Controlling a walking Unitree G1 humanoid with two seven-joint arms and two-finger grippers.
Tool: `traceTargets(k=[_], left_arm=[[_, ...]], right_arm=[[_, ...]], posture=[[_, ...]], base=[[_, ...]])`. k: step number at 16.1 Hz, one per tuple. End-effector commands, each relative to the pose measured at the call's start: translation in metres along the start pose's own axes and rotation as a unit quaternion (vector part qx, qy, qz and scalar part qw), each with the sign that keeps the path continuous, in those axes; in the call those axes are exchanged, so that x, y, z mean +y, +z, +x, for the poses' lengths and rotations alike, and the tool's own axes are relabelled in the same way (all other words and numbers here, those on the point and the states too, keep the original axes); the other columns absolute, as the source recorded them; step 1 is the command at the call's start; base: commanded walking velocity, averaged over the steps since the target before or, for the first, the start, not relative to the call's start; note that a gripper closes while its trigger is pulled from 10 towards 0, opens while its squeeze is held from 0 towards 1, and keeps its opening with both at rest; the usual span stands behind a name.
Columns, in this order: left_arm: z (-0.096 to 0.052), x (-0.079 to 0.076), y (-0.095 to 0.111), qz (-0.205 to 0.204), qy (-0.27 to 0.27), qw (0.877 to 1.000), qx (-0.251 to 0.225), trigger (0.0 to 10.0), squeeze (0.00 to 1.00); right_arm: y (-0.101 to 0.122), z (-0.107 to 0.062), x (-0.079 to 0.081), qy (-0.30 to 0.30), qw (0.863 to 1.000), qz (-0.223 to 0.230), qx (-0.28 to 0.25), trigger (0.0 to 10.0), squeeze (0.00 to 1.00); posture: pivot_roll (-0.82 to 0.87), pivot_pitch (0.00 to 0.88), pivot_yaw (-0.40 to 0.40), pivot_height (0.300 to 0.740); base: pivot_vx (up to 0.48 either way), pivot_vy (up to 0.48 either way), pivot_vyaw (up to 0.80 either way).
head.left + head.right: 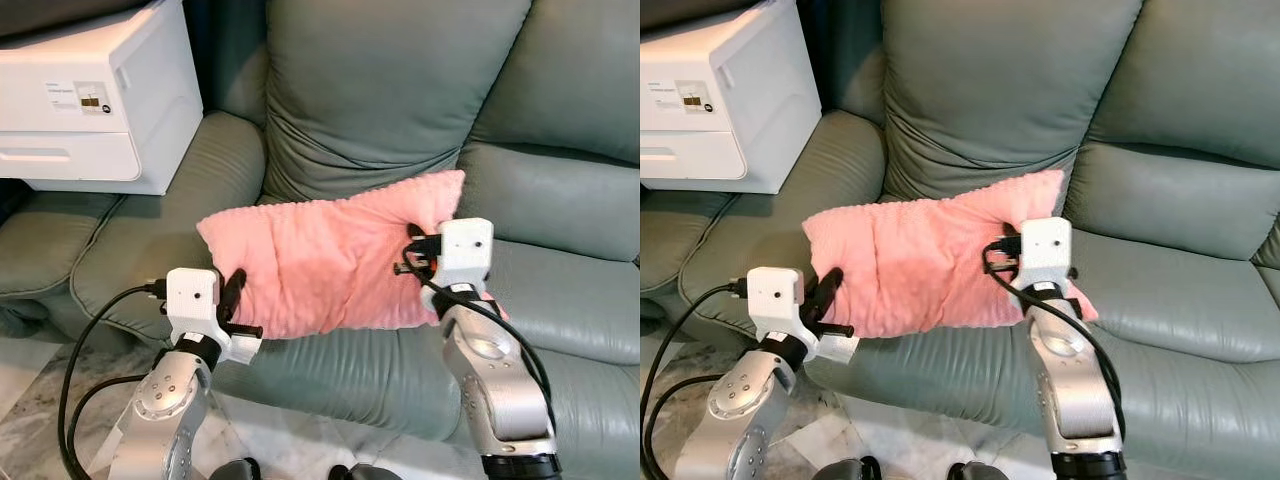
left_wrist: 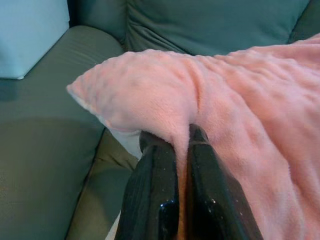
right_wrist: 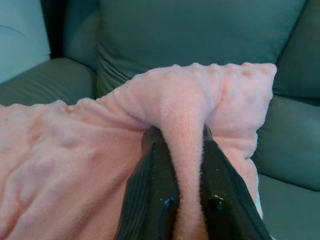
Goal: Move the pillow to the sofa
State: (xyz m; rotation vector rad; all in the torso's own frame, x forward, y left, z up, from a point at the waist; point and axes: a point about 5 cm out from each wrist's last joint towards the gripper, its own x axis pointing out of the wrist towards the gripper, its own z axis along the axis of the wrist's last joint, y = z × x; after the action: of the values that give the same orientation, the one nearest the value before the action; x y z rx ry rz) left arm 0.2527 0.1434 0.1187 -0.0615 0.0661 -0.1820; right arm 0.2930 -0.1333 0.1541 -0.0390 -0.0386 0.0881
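While my left gripper (image 2: 182,137) and right gripper (image 3: 177,137) each pinch a fold, the pillow (image 1: 330,260) hangs in the air above the sofa (image 1: 560,300) seat: soft, light, floppy.

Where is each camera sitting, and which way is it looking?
Left eye view: on the head, looking down at the pink pillow above the sofa; both silver arms show.
Right eye view: beside it, same scene, plus the white printer.
Left wrist view: looks along the left gripper, pinching the pillow.
Right wrist view: looks along the right gripper, pinching a fold.
All share the pillow.
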Motion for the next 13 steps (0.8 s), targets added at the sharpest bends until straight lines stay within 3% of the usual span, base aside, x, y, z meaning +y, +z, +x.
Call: traceTargets(k=[1,4,7,9,11,13], left_arm=[[0.003,-0.004,0.002,0.008,-0.005,1.0,-0.005,10.0,0.0],[0.026,0.004,0.01,0.026,-0.015,0.999,-0.011,10.0,0.0],[0.043,0.021,0.007,0.04,0.003,0.999,0.003,10.0,0.0],[0.052,0.014,0.013,0.044,-0.023,0.999,-0.009,10.0,0.0],[0.061,0.011,0.014,0.03,-0.022,0.999,-0.017,10.0,0.0],[0.061,0.001,0.013,0.024,-0.035,0.999,-0.021,10.0,0.0]], right_arm=[[0.003,-0.003,-0.01,-0.019,1.0,0.0,-0.011,10.0,0.0],[0.003,-0.004,-0.028,-0.073,0.997,0.002,-0.02,10.0,0.0],[-0.003,-0.013,-0.033,-0.106,0.994,0.004,-0.019,10.0,0.0],[-0.004,-0.016,-0.036,-0.117,0.993,0.005,-0.022,10.0,0.0],[-0.002,-0.011,-0.029,-0.109,0.994,-0.003,-0.03,10.0,0.0],[0.001,-0.01,-0.029,-0.101,0.994,-0.003,-0.032,10.0,0.0]], posture=[[-0.04,0.125,-0.045,0.74],[-0.13,0.045,0.017,0.74],[-0.18,0.017,0.071,0.74],[-0.19,0.0,0.082,0.74],[-0.19,0.0,0.078,0.74],[-0.18,0.013,0.079,0.74]], base=[[0.0,0.0,0.0],[0.0,0.0,0.0],[0.0,0.0,0.0],[0.0,0.0,0.0],[0.0,0.0,0.0],[0.0,0.0,0.0]])
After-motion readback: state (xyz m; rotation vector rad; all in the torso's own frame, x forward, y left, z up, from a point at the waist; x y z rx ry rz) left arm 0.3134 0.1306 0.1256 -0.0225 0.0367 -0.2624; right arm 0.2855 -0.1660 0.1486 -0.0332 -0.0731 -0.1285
